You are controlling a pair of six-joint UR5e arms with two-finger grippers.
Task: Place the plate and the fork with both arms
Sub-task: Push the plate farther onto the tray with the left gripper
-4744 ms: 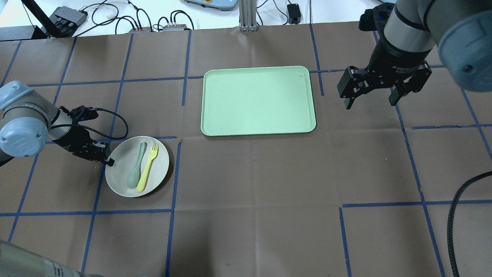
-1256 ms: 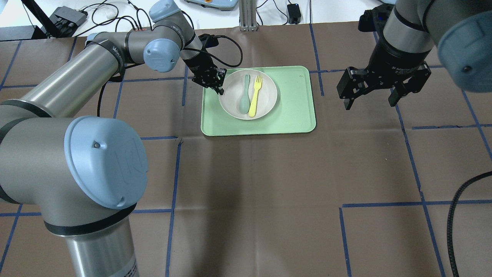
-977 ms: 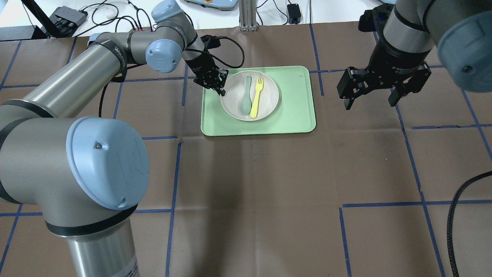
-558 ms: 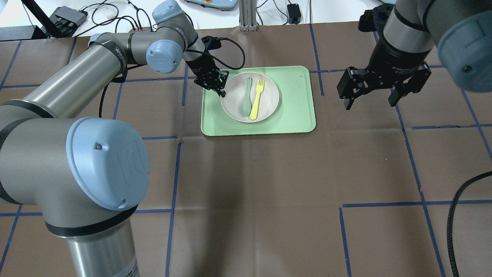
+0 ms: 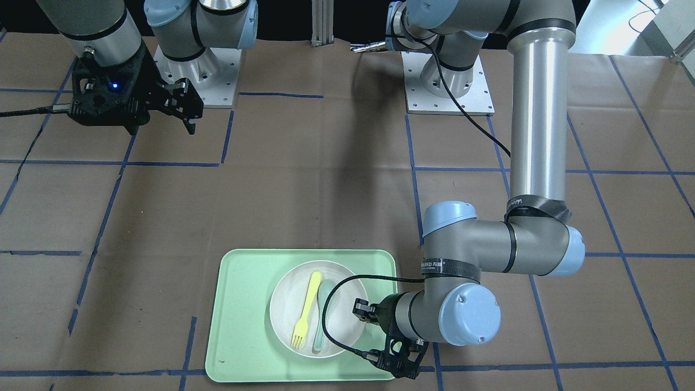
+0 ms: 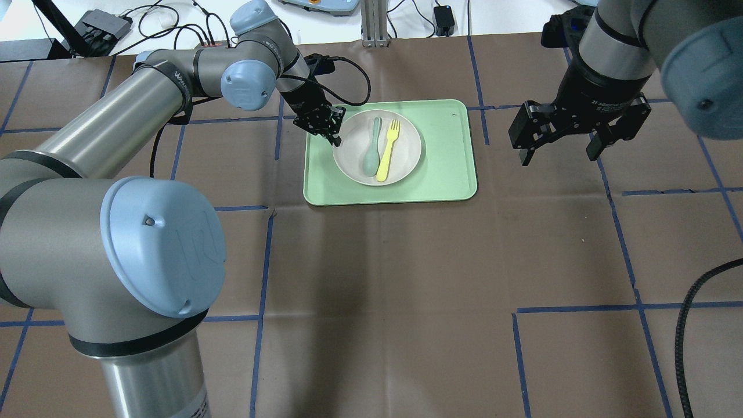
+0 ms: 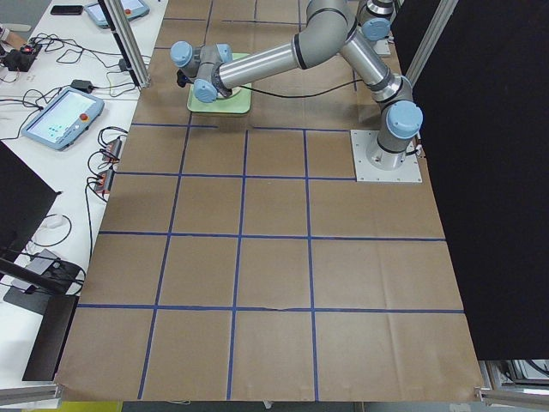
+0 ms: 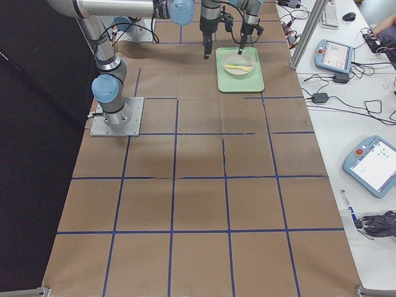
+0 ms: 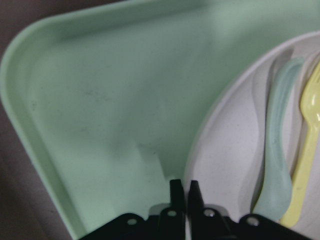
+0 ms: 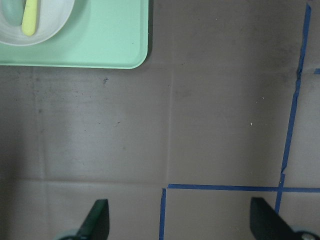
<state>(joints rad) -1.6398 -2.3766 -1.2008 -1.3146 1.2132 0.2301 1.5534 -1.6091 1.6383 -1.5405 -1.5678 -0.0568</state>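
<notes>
The off-white plate (image 6: 406,145) is over the middle of the mint-green tray (image 6: 447,174), with the pale-yellow fork (image 6: 387,152) lying in it. My left gripper (image 6: 335,138) is shut on the plate's left rim; the left wrist view shows its fingertips (image 9: 175,192) pinched on the rim of the plate (image 9: 225,150), with the fork (image 9: 307,165) at the right. I cannot tell whether the plate touches the tray. My right gripper (image 6: 560,152) is open and empty above the table, right of the tray.
A grey-green spoon (image 6: 371,148) lies in the plate beside the fork. Brown paper with blue tape lines covers the table. Cables and boxes lie along the far edge (image 6: 174,29). A black cable (image 6: 691,325) hangs at the near right.
My left gripper has carried the plate with fork and spoon from the table's near left onto the tray, and has sunk slightly in the last second. The right arm has not moved.
</notes>
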